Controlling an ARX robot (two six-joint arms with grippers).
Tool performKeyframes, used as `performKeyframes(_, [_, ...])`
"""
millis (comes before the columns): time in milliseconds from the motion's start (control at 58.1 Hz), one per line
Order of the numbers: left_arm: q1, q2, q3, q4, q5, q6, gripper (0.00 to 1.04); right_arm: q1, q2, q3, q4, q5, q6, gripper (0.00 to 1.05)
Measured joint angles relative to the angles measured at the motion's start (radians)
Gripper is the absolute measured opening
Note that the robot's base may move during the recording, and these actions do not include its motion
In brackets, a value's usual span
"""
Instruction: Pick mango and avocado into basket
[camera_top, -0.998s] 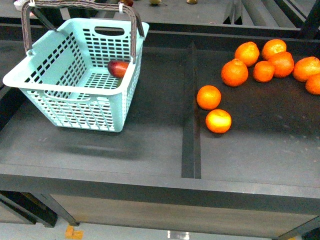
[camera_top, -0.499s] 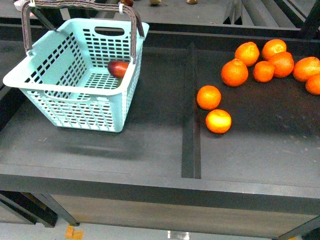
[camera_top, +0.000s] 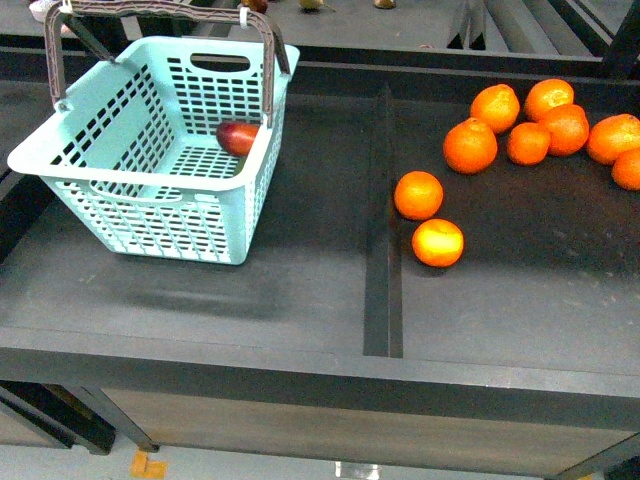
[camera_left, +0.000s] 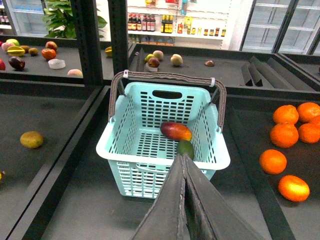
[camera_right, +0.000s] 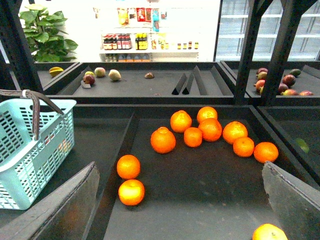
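Mango (camera_left: 175, 131) and avocado (camera_left: 185, 148) lie in the basket (camera_left: 120, 150); left gripper (camera_left: 183, 165) closed and empty, right gripper (camera_right: 180, 210) spread wide. I'd just retract.

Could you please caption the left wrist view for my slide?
Shut left gripper above basket holding mango and avocado.

It was a grocery shop. Black produce bins (camera_top: 300, 290) held loose oranges (camera_right: 195, 132), and behind them stood shelves of bottled goods (camera_left: 175, 22) and glass-doored fridges (camera_left: 295, 25).

The avocado (camera_left: 185, 148) is half hidden behind the shut left end effector (camera_left: 184, 165).
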Motion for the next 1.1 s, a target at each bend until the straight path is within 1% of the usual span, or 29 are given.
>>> performKeyframes(430, [0.0,-0.249,0.0,-0.234,0.0,0.003,0.03,0.0,0.0,0.0,0.0,0.0,0.0,0.97])
performKeyframes(809, [0.0,-0.391,0.0,-0.376,0.0,0.003,0.03,0.0,0.0,0.0,0.0,0.0,0.0,0.97])
performKeyframes(843, [0.0,-0.422,0.0,-0.41,0.0,0.003,0.03,0.0,0.0,0.0,0.0,0.0,0.0,0.97])
performKeyframes(878, [0.0,-0.477,0.0,-0.491,0.0,0.004,0.03,0.0,0.0,0.0,0.0,0.0,0.0,0.97])
performKeyframes(912, [0.0,-0.525,0.0,-0.538,0.0,0.004,0.03,0.0,0.0,0.0,0.0,0.0,0.0,0.97])
performKeyframes(1101, [0.0,-0.561,0.0,-0.552,0.0,0.004,0.03,0.0,0.0,0.0,0.0,0.0,0.0,0.97])
